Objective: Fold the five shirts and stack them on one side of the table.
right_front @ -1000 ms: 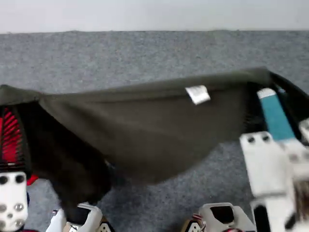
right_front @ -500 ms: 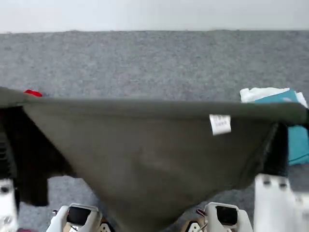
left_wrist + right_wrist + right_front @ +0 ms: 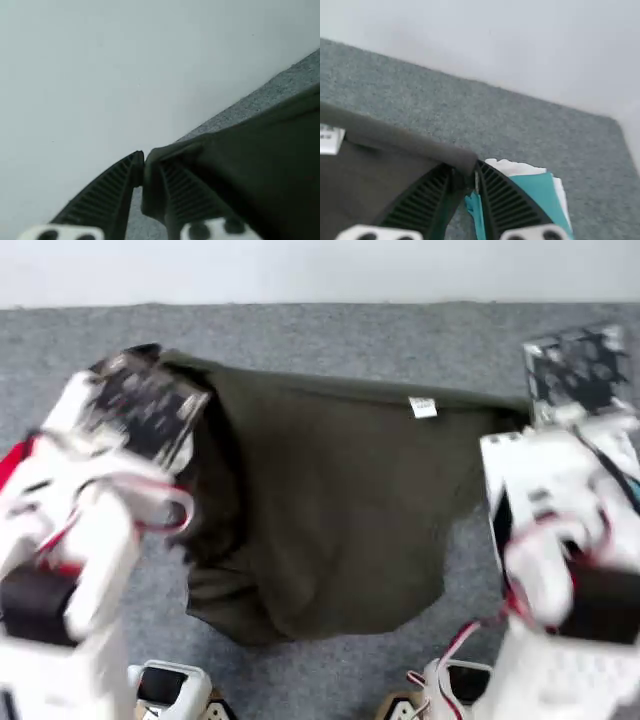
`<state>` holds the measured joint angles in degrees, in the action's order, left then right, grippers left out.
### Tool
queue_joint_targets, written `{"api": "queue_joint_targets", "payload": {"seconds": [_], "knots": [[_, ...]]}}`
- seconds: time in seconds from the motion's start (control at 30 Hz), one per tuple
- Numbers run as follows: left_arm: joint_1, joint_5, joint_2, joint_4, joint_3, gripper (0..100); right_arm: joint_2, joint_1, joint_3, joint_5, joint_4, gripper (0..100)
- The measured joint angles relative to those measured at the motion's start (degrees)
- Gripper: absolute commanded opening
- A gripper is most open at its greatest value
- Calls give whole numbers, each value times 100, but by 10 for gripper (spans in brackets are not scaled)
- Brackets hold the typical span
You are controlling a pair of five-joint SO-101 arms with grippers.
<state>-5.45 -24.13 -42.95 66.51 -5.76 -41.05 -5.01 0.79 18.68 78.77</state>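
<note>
Limp, light and apt to sag, I'd judge, the dark olive cloth shirt point(image 3: 330, 510) is held over the grey felt table point(image 3: 300, 350), its upper corners, the sensible holds, pinched by left gripper point(image 3: 143, 163) and right gripper point(image 3: 465, 173).

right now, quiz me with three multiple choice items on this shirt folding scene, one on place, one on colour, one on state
1. Where does the teal shirt lie?
A next to the right gripper
B in the table's middle
C at the table's left edge

2. What colour is the held shirt?
A red
B white
C dark green

3. The left gripper is:
A open
B shut on the shirt's edge
C shut on nothing

1 A: the right wrist view shows it just past that gripper.
2 C: the high view shows dark green cloth.
3 B: cloth is pinched in it.
</note>
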Motion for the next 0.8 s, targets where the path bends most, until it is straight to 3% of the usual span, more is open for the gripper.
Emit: {"api": "queue_joint_targets", "payload": {"seconds": [0.17, 0.37, 0.57, 0.8], "knots": [[53, 0, 563, -2022, -1723, 13, 9, 105, -2163, -35, -2154, 10], [413, 9, 2259, -3833, -1767, 13, 844, 237, -2716, -97, -3903, 10], [440, 18, 4114, -4193, -589, 13, 3121, 255, -932, -431, -3859, 10], [448, 18, 5741, -4185, 554, 13, 6532, 273, 2752, -659, -2778, 10]]}}
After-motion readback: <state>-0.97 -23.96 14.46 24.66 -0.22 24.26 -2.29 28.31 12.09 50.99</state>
